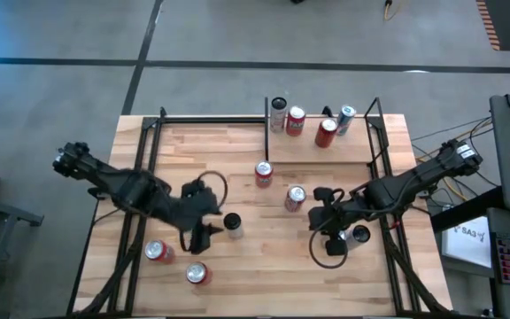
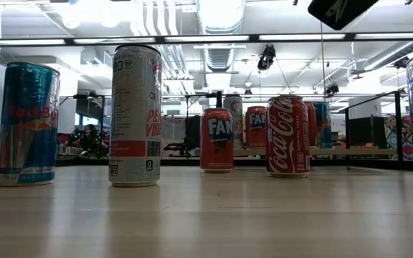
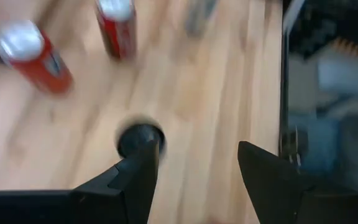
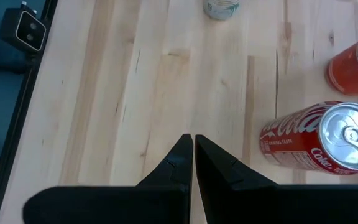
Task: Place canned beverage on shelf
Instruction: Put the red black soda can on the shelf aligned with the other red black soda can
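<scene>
Farthest out from the shelf (image 1: 361, 146), the left gripper (image 1: 209, 232) hangs with its jaws apart and nothing between them, just beside a tall pale can (image 1: 234, 224) standing upright on the bare tabletop. That can looks like the one to move. It is probably smooth, thin-walled and easily dented, and fairly heavy if full. A side grip around mid-body, below the rim, should keep it from tipping or slipping. Closer to the shelf, the right gripper (image 4: 193, 140) is pinched closed and empty next to a cola can (image 4: 328, 143). Four cans (image 1: 296, 121) already stand on the shelf itself.
</scene>
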You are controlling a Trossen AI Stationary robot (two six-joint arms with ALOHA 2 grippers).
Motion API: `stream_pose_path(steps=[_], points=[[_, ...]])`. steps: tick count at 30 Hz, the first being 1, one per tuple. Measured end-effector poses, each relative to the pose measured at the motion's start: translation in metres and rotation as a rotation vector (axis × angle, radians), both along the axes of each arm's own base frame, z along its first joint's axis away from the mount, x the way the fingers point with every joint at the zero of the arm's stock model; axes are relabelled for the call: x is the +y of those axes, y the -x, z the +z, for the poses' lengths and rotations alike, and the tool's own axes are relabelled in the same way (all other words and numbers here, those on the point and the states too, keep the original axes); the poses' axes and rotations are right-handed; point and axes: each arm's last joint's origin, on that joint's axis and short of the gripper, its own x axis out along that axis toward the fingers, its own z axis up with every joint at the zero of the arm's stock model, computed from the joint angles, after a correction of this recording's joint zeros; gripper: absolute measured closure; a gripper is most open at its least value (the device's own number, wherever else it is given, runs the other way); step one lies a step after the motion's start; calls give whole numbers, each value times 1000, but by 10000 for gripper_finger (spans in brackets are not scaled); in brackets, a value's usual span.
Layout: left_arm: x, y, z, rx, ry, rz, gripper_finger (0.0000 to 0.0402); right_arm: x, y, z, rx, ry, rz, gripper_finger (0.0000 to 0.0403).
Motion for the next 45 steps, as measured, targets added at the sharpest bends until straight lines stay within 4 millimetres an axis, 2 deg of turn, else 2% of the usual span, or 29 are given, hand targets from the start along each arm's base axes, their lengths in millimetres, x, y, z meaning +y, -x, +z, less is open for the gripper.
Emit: stream_pose_path(steps=[5,13,20,32,39,45], points=[[-31,8,-16,195,15,-48,196,0,0,-7,2,-1,2,394],[-71,10,-41,297,9,-78,196,-2,4,-13,24,-16,-31,394],[-84,5,-56,345,52,39,186,-3,9,-9,8,-30,-35,394],[-103,11,-64,319,53,68,106,11,28,3,-26,-74,17,394],[-122,14,-71,305,89,41,94,20,35,6,-63,-60,18,394],[-131,14,-81,327,76,50,93,25,36,2,-76,-63,7,394]])
